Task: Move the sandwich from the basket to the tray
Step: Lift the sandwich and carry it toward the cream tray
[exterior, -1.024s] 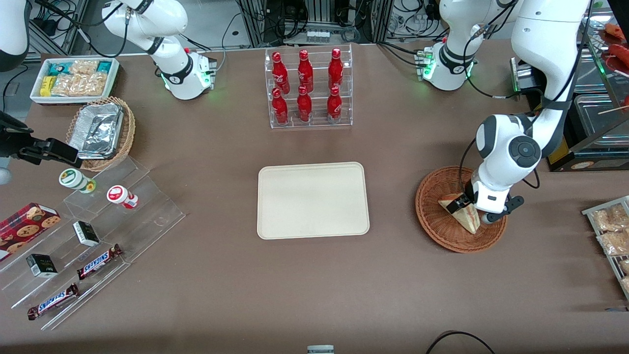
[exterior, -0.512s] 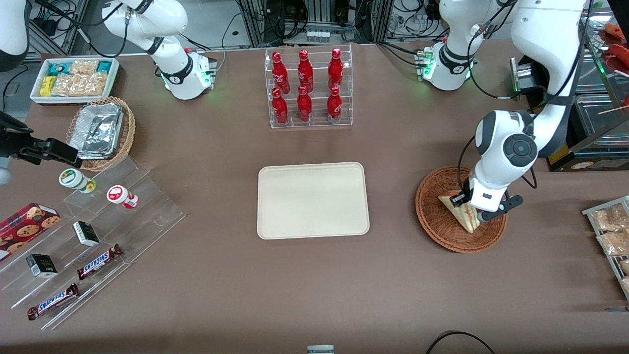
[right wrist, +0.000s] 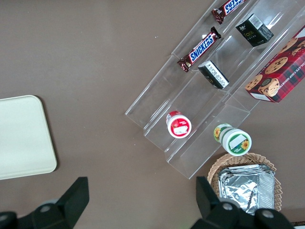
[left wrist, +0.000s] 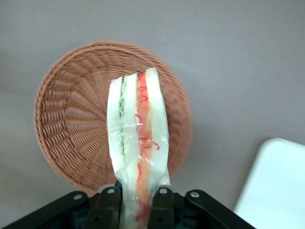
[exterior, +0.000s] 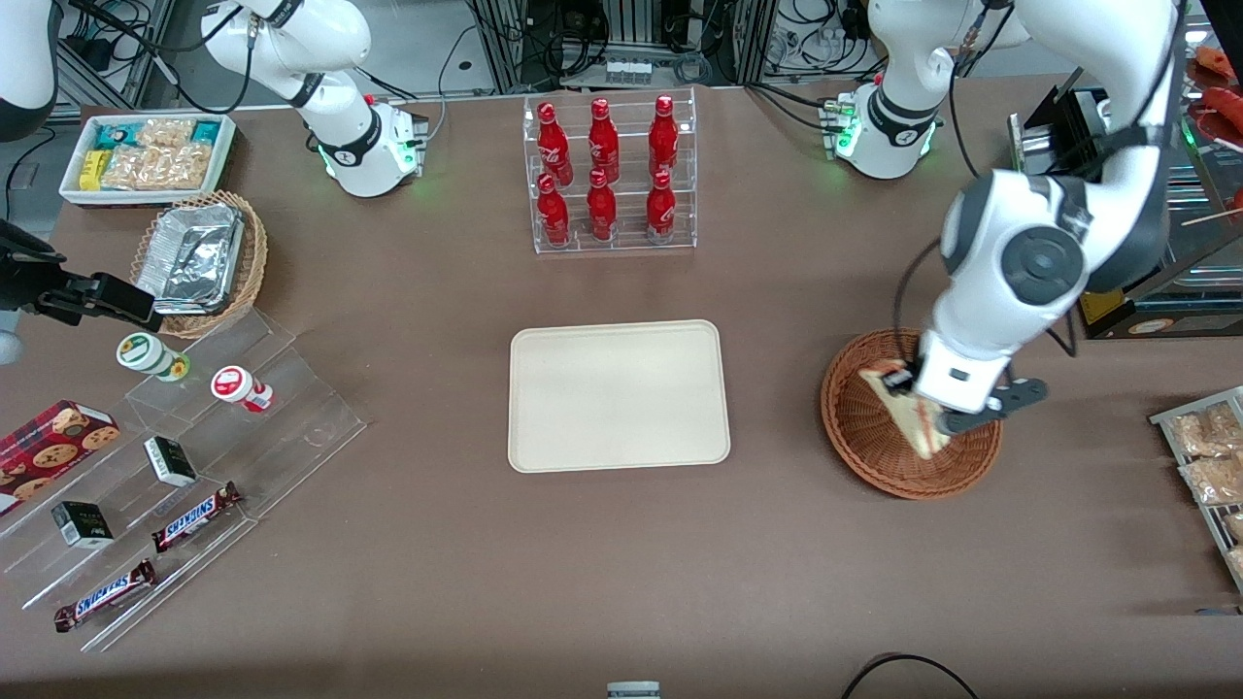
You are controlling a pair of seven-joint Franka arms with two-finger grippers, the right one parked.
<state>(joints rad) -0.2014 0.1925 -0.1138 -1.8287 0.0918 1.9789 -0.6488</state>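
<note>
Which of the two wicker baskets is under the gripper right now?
The reddish-brown basket, empty beneath the gripper holding the sandwich; the tan basket holds foil containers.

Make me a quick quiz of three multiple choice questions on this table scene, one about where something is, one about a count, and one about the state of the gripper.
1. Where is the sandwich?
A. lying on the tray
B. held by the gripper above the basket
C. on the snack shelf

2. How many red bottles stand in the clear rack?
A. four
B. six
C. eight

3. What is the state of the gripper?
A. open and holding nothing
B. shut on the sandwich
C. shut on a bottle

Answers:
1 B: the wrist view shows the sandwich gripped with the basket below it, and the tray holds nothing.
2 B: two rows of three bottles.
3 B: both fingers press the sandwich's wrapped sides.
</note>
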